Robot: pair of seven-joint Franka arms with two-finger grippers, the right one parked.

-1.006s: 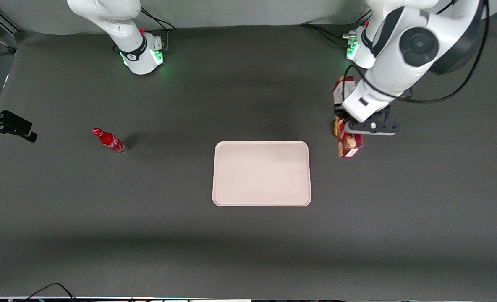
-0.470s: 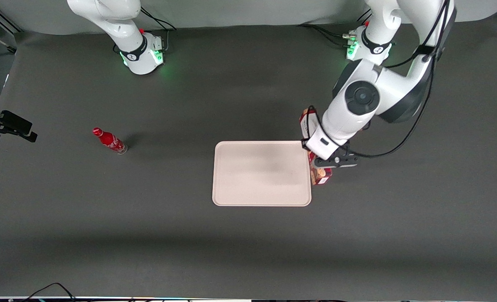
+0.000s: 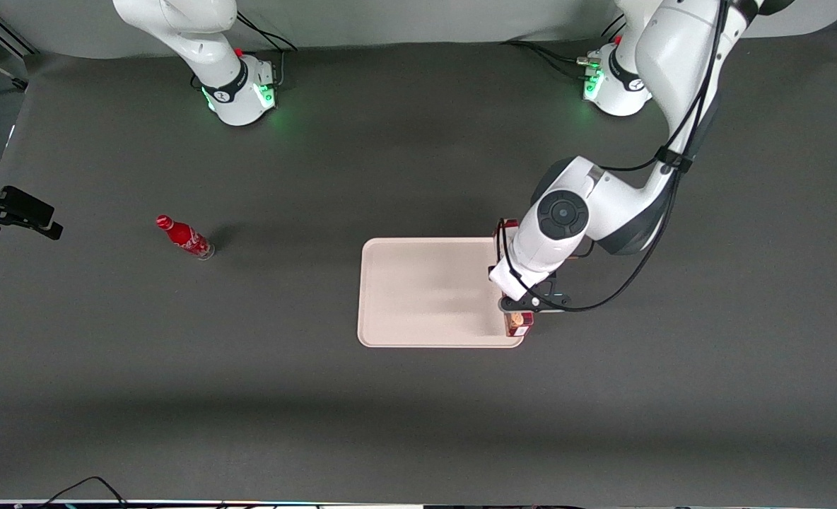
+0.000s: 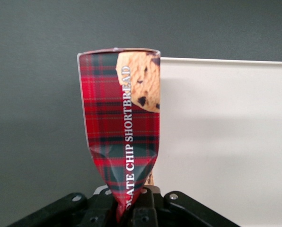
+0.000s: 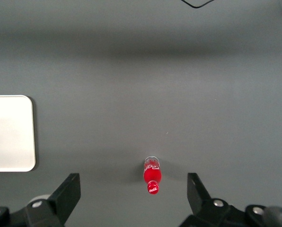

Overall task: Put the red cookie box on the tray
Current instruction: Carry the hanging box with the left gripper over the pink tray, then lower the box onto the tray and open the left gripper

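Observation:
The red cookie box (image 3: 519, 324), a tartan carton with cookie pictures, is clamped in my left gripper (image 3: 531, 302). The arm's wrist hides most of it in the front view. It lies along the edge of the pale pinkish-beige tray (image 3: 425, 290) that faces the working arm's end, partly over the rim. In the left wrist view the box (image 4: 124, 127) sticks out from the gripper (image 4: 131, 208), whose jaws pinch and crease its end. One long side is over the tray (image 4: 226, 142), the other over the dark table.
A small red soda bottle (image 3: 184, 237) lies on the dark table toward the parked arm's end, well away from the tray. It also shows in the right wrist view (image 5: 152, 176), with a corner of the tray (image 5: 8, 132).
The left arm has carried the box from near its own base toward the front camera and the tray. The box now hangs over the tray's edge.

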